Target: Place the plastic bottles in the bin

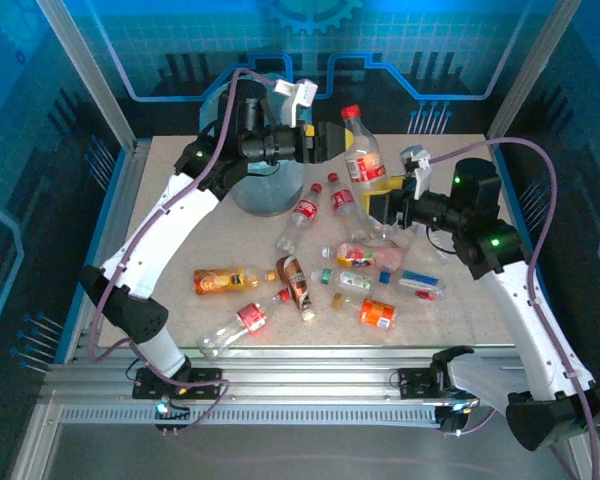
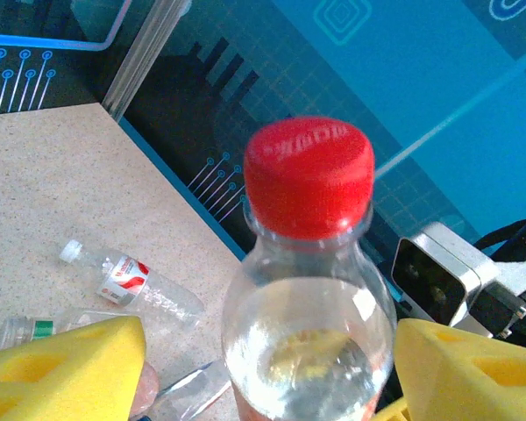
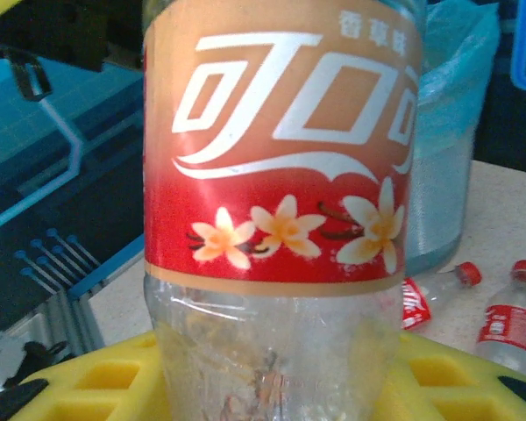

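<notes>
One cola bottle (image 1: 361, 160) upright: right claw (image 1: 382, 203) grasping it, left claw (image 1: 330, 138) released astride neck. About ten bottles (image 1: 220, 281) loose on desk (image 1: 230, 245). One bin (image 1: 263, 192), 11 o'clock, contents hidden.

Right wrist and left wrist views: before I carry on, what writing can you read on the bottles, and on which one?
"可口可": large white script on the red-and-orange label of the big bottle, cut off at the label's right edge.
"香草味": small white characters at the top of the same label, slightly blurred, so this is a best reading.
Red cap: raised lettering, too blurred to read.
Small bottles on the table: white marks on red labels, too small to read.
</notes>
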Robot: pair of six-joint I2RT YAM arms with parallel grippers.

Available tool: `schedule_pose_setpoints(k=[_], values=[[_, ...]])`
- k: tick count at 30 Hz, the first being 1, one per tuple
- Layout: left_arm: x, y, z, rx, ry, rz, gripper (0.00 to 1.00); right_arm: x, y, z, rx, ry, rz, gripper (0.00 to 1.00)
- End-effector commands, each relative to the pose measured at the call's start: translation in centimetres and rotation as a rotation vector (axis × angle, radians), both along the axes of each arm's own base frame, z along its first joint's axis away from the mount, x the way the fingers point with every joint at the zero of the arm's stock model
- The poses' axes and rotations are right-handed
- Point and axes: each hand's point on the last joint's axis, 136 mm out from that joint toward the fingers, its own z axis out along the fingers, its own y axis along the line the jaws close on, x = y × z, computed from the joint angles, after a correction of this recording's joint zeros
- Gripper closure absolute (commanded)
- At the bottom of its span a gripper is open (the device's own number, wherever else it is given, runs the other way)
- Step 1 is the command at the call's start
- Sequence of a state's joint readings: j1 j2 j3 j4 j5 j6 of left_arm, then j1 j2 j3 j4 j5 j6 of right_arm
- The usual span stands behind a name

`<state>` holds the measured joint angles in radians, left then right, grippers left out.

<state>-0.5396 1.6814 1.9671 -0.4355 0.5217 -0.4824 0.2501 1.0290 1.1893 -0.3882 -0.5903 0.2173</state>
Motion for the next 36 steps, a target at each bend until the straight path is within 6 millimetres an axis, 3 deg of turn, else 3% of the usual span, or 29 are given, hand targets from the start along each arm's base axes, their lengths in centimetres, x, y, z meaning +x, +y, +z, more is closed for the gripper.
schedule_pose_setpoints(k=[1,8,22,27,32,36], values=[[-0.6,-0.4,1.9,-0.046,-0.021,-0.023,0.26,-2.3,1.1,0.3,0.039,0.02,0.093,0.53],[-1.0,-0.3,2.9,-0.064,-0.048,-0.02,0.32,-3.5,1.2,-0.4,0.03,0.038,0.118,0.54],[-0.4,0.2,2.4,-0.031,-0.06,0.025,0.62,-3.5,1.6,-1.3,-0.007,0.06,0.149,0.54],[-0.2,0.2,1.9,-0.02,-0.059,0.033,0.56,-3.5,1.8,-1.3,-0.001,0.065,0.166,0.55],[0.1,0.1,1.6,-0.014,-0.058,0.034,0.59,-3.6,2.1,-1.2,-0.003,0.065,0.18,0.55],[0.2,0.1,1.6,-0.014,-0.055,0.039,0.74,-3.6,2.1,-1.7,-0.015,0.079,0.179,0.55]])
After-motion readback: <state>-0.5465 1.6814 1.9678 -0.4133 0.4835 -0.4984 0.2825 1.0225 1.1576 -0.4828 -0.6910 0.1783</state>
